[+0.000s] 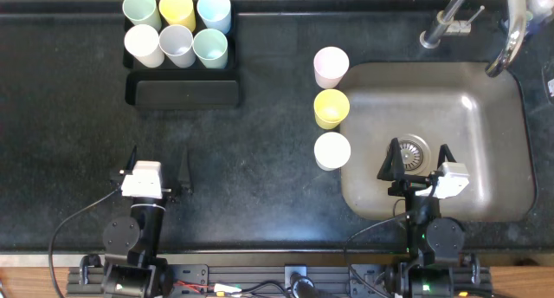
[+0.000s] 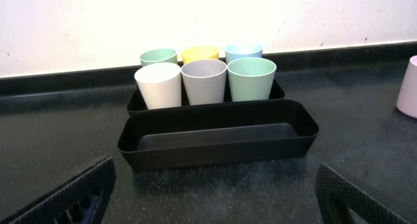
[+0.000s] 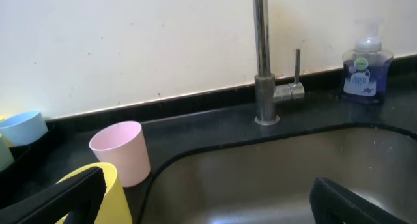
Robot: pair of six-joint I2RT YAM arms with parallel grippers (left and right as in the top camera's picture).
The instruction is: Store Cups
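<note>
Where lined beside sink [image 1: 467, 107], cups [image 1: 331, 108] pink, yellow, white.

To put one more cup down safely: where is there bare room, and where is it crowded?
Free: the empty near tray, and the counter between the trays and the three cups by the sink. Crowded: the far tray, full with six cups.

The top view looks straight down on the dark counter [image 1: 260, 185] and the sink [image 1: 467, 159]. The left wrist view sits low, facing the wall [image 2: 195, 22] — the empty black tray [image 2: 218, 149] close ahead. The right wrist view looks low across the sink toward the faucet [image 3: 262, 55]. Both wrist views catch the pink cup [image 2: 408, 87].
</note>
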